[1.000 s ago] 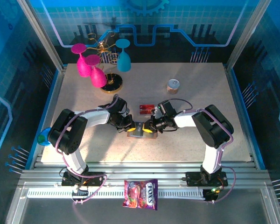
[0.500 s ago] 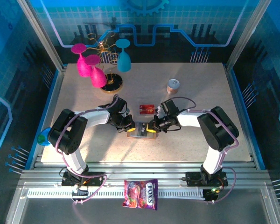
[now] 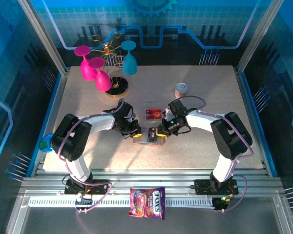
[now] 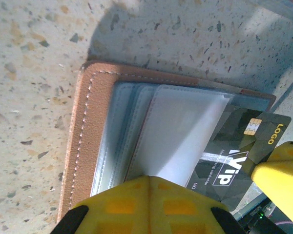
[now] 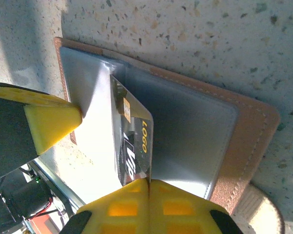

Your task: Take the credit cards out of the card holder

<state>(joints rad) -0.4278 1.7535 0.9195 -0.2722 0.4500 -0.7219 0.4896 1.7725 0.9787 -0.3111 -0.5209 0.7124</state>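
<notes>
The tan-brown card holder (image 3: pixel 147 141) lies open on the table between my two grippers. Its leather edge (image 4: pixel 85 136) frames grey-blue clear pockets. My left gripper (image 4: pixel 149 179) is shut on the edge of one clear pocket, pinning the card holder (image 5: pixel 249 146). A black credit card (image 5: pixel 134 146) marked "VIP" and "LOGO" sticks partway out of a pocket, tilted up. My right gripper (image 5: pixel 149 181) is shut on its outer edge. In the left wrist view the same black card (image 4: pixel 234 156) pokes out to the right. A red credit card (image 3: pixel 153 113) lies flat on the table just behind the holder. From above, the left gripper (image 3: pixel 135 131) and right gripper (image 3: pixel 160 132) face each other.
A gold rack with pink and blue glasses (image 3: pixel 105 73) stands at the back left, and a small can (image 3: pixel 181 89) at the back right. A colourful candy packet (image 3: pixel 147 202) lies on the rail in front of the table.
The right arm's wrist has swung and its elbow has shifted right while its jaws closed on the black card. The left arm and card holder stayed put.
</notes>
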